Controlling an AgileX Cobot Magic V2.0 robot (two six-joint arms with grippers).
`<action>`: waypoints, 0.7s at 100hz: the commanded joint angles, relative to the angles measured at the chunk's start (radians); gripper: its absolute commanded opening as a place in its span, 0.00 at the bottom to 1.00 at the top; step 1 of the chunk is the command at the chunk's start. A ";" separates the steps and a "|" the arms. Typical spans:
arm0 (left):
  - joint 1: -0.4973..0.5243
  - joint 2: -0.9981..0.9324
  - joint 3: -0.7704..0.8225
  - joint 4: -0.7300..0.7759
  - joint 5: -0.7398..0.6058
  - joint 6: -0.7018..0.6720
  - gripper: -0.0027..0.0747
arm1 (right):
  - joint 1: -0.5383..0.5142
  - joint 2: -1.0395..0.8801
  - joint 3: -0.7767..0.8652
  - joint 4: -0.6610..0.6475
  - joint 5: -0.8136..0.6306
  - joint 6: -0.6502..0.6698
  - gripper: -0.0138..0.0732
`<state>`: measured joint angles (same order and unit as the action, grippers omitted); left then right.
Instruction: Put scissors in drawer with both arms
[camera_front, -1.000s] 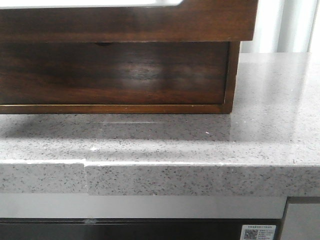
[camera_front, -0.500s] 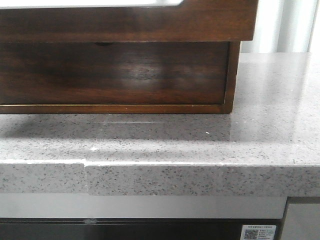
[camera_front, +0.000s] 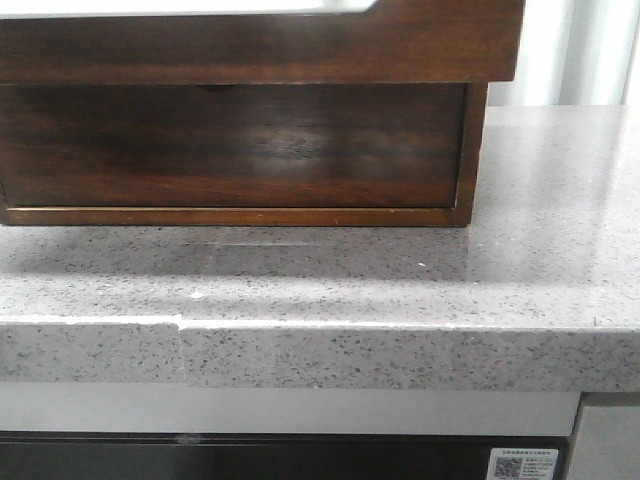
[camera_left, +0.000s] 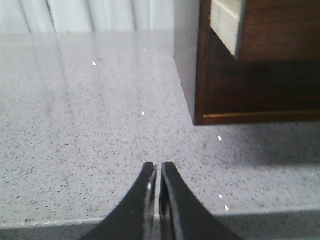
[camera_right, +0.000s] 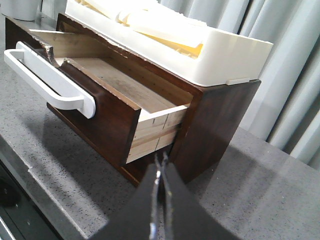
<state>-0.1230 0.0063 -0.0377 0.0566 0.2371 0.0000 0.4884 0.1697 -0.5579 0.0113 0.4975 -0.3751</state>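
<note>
1. The wooden cabinet (camera_front: 240, 150) sits a little more to the right in the front view than half a second ago; its right post and the seam in the stone counter (camera_front: 400, 290) shift by the same small amount. I judge that the camera moves, not the furniture.
2. The drawer (camera_right: 107, 117) stands pulled out, and its inside looks bare. A white handle (camera_right: 50, 82) runs across its front, and a white tray (camera_right: 210, 47) rests on the cabinet top.
3. The scissors are in no view, so I cannot tell where they are. I judge the opening step done and the placing not yet done.
4. The left gripper (camera_left: 156, 182) hovers over bare counter with fingers almost together, holding nothing.
5. The right gripper (camera_right: 159, 172) has fingers pressed together, empty, just beside the drawer's corner.
</note>
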 joint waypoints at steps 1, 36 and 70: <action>-0.001 -0.043 0.033 0.037 -0.143 -0.065 0.01 | -0.008 0.011 -0.021 -0.001 -0.081 0.006 0.10; 0.000 -0.039 0.062 -0.018 0.066 -0.078 0.01 | -0.008 0.010 -0.021 -0.001 -0.081 0.006 0.10; 0.000 -0.039 0.062 -0.017 0.066 -0.078 0.01 | -0.008 0.010 -0.021 -0.001 -0.081 0.006 0.10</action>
<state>-0.1230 -0.0041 0.0032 0.0577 0.3334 -0.0687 0.4884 0.1697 -0.5579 0.0113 0.4975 -0.3751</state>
